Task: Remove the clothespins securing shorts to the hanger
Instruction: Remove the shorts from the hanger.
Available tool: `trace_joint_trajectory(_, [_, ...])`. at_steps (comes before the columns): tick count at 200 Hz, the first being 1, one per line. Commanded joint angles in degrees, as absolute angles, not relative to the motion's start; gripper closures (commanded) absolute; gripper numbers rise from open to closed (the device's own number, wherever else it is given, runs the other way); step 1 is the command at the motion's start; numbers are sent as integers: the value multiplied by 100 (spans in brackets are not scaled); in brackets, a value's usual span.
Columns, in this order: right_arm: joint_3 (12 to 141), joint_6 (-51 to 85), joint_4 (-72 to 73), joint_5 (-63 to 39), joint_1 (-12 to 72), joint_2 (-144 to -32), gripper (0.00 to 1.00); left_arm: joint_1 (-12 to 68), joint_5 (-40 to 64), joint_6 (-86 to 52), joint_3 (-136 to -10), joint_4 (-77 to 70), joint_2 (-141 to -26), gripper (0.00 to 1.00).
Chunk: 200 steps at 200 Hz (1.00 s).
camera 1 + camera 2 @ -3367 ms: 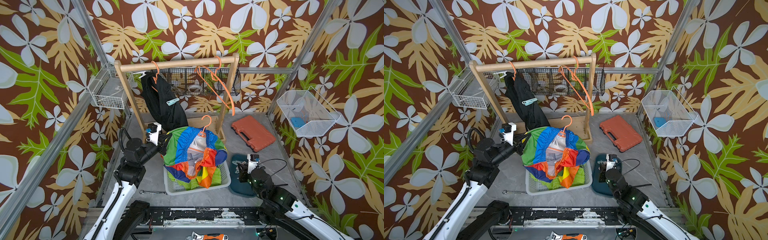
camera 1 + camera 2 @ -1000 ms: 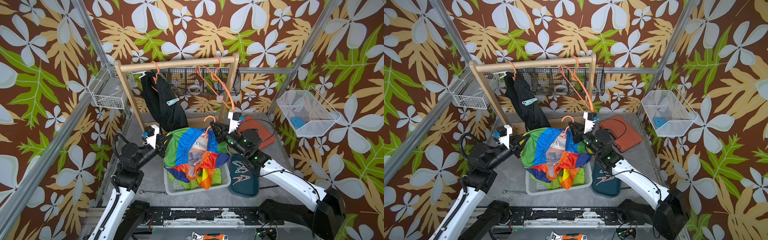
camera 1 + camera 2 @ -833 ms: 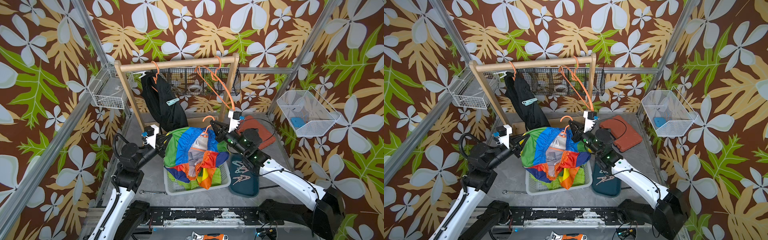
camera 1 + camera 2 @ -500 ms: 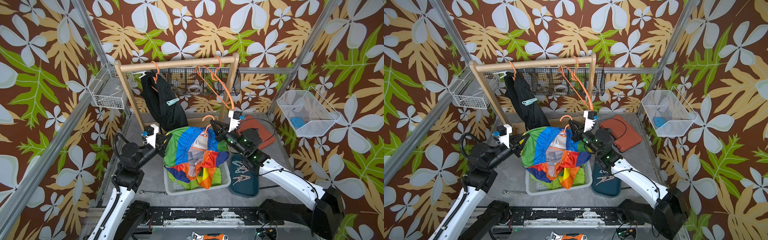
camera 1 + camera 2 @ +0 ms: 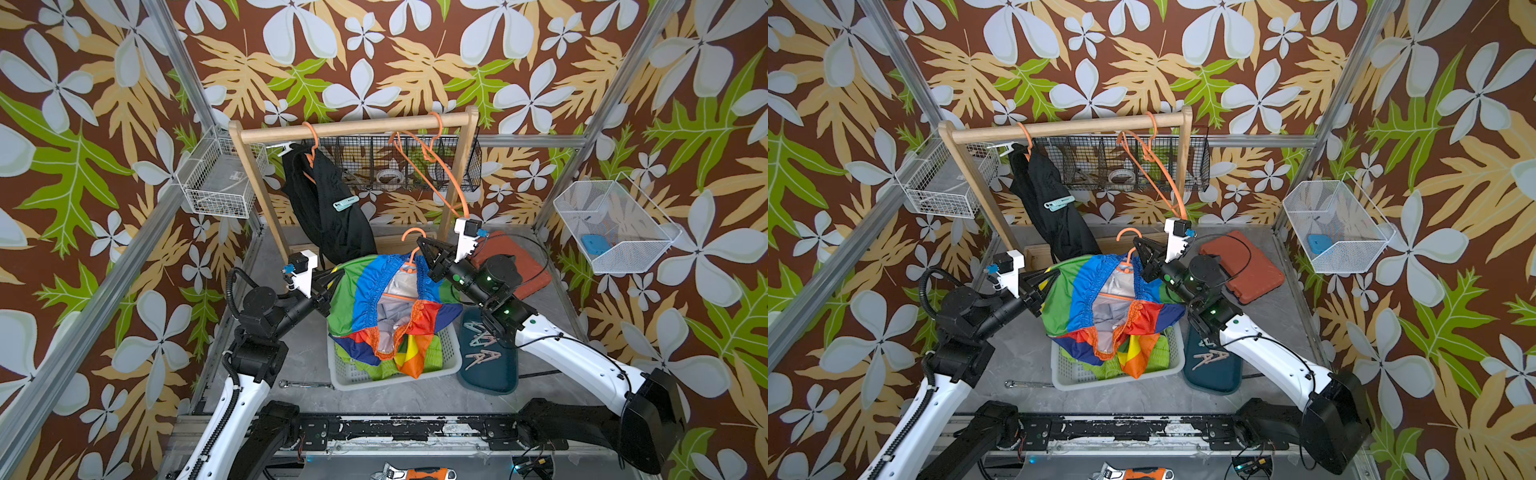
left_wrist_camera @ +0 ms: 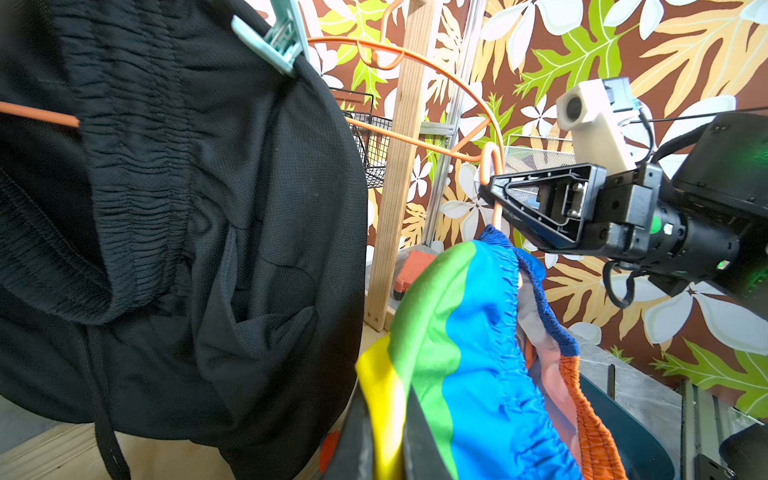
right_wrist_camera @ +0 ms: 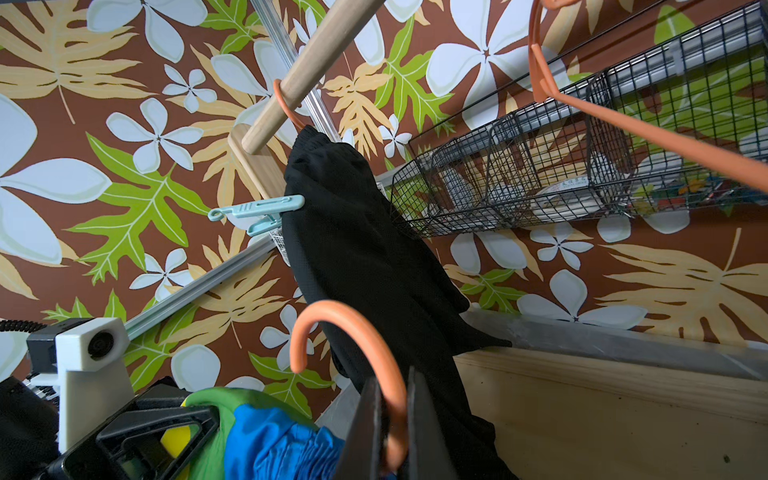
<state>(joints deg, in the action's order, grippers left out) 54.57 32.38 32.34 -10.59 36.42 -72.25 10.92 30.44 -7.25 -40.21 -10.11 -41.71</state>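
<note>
The colour-blocked shorts hang on an orange hanger above the white basket. My left gripper is shut on their yellow-green edge. The hanger's hook is pinched by my right gripper, which is shut. Black shorts hang from the wooden rail with a mint clothespin on one side and a whitish one at the top. Several loose clothespins lie on the dark teal tray. Lime green shorts lie in the basket.
A wooden rack holds one bare orange hanger in front of a black wire basket. White wire baskets hang on the side walls. A red case lies behind the right arm, a wrench near the basket.
The right arm has come up from over the teal tray to the hanger hook and shut on it. Over the last second both arms barely move.
</note>
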Motion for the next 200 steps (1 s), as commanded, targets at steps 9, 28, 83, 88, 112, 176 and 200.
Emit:
trace_joint_trajectory(9, [5458, 3286, 3331, -1495, 3674, -7270, 85, 1098, 3218, -794, -4008, -1448, -4114, 100])
trace_joint_trajectory(28, [5458, 3295, 3306, -1493, 3674, -7300, 74, 1099, 3191, -800, -3999, -1450, -4087, 100])
trace_joint_trajectory(83, [5473, 3424, 3528, -1596, 3674, -7416, 62, 1098, 3252, -844, -3989, -1503, -4113, 100])
trace_joint_trajectory(88, [5486, 3428, 3549, -1604, 3674, -7418, 64, 1099, 3268, -850, -3990, -1503, -4122, 100])
trace_joint_trajectory(112, [5602, 3370, 3551, -1617, 3669, -7436, 86, 1093, 3287, -851, -3999, -1486, -4181, 100])
trace_joint_trajectory(176, [5911, 2730, 2878, -1502, 3672, -7350, 100, 1098, 2831, -886, -4078, -1286, -4324, 34])
trace_joint_trajectory(200, [6002, 2352, 2464, -1360, 3674, -7289, 100, 1099, 2324, -809, -4078, -1156, -4227, 0])
